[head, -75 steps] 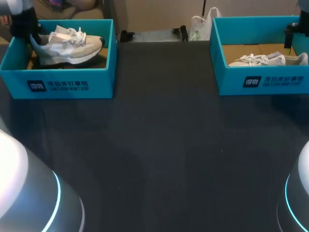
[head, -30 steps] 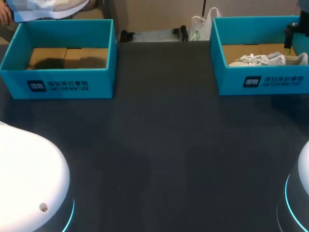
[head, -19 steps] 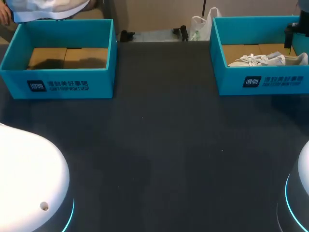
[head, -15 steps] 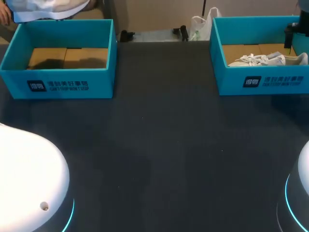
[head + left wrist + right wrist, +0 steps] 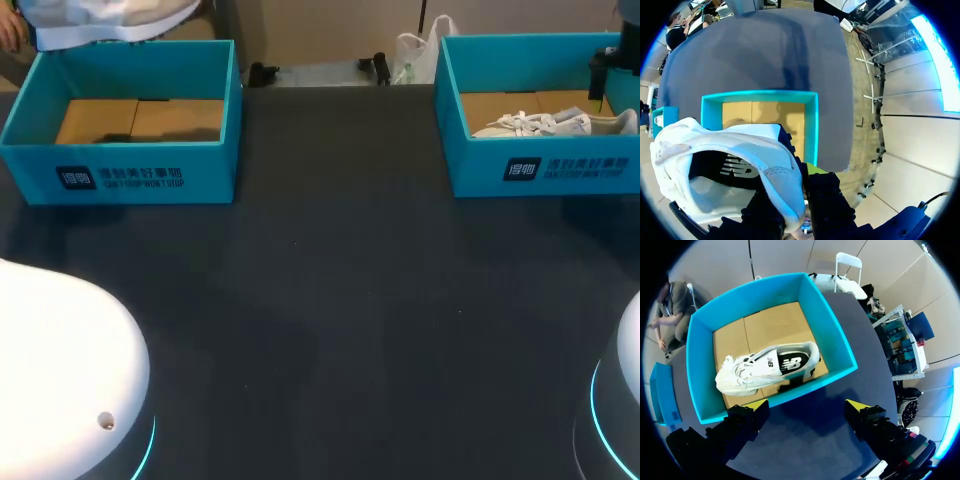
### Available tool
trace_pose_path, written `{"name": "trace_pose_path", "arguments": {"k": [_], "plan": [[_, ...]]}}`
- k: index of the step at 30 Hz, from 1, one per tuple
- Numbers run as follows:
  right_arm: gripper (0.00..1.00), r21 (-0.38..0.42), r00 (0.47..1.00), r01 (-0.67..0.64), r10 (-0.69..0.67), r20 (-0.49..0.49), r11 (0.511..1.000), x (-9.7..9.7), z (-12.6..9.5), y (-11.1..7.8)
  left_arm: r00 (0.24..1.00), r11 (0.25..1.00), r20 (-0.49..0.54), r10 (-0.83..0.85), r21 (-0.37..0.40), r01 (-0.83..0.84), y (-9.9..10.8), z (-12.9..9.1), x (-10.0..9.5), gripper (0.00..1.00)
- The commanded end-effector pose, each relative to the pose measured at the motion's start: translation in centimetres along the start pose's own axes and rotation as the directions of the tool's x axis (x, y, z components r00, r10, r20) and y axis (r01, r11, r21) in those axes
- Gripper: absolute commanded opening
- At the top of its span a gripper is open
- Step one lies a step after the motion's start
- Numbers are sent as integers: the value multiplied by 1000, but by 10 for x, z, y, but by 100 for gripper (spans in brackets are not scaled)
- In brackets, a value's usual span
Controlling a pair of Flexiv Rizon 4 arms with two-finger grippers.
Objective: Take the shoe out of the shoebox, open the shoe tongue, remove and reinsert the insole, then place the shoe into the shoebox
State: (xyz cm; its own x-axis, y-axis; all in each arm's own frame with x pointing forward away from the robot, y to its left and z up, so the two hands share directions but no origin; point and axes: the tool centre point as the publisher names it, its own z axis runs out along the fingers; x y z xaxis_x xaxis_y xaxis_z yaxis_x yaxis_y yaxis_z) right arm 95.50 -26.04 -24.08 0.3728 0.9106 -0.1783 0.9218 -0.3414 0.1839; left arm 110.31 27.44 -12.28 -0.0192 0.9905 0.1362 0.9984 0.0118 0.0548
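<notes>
The left teal shoebox [image 5: 140, 170] stands with only its cardboard floor showing. A white shoe [image 5: 110, 15] hangs above its far wall, at the edge of the head view. In the left wrist view my left gripper [image 5: 795, 200] is shut on this shoe [image 5: 725, 165] at the heel collar, high over the shoebox [image 5: 812, 125]. A second white shoe [image 5: 555, 123] lies in the right teal shoebox [image 5: 540, 170]. My right gripper [image 5: 806, 405] hovers open above the near wall of that shoebox [image 5: 830, 335], clear of the shoe [image 5: 765, 367] inside.
The dark table top [image 5: 330, 300] stretches between the two boxes. My arms' white bases fill the near corners of the head view.
The shoe was lifted out of the left shoebox and now hangs above it. Over the last second it drifted slightly right. The right arm has not moved.
</notes>
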Motion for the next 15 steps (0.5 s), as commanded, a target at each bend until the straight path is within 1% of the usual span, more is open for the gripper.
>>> {"name": "trace_pose_path", "arguments": {"k": [1, 15], "plan": [[100, -1, 1000, 0, 0, -2, 1000, 0, 0, 0, 1000, 998, -13, -13, -66, 12, -46, -5, -11, 0], [100, -1, 1000, 0, 0, -2, 1000, 0, 0, 0, 1000, 998, -22, -1, -63, 0, -113, -15, -53, 0]]}}
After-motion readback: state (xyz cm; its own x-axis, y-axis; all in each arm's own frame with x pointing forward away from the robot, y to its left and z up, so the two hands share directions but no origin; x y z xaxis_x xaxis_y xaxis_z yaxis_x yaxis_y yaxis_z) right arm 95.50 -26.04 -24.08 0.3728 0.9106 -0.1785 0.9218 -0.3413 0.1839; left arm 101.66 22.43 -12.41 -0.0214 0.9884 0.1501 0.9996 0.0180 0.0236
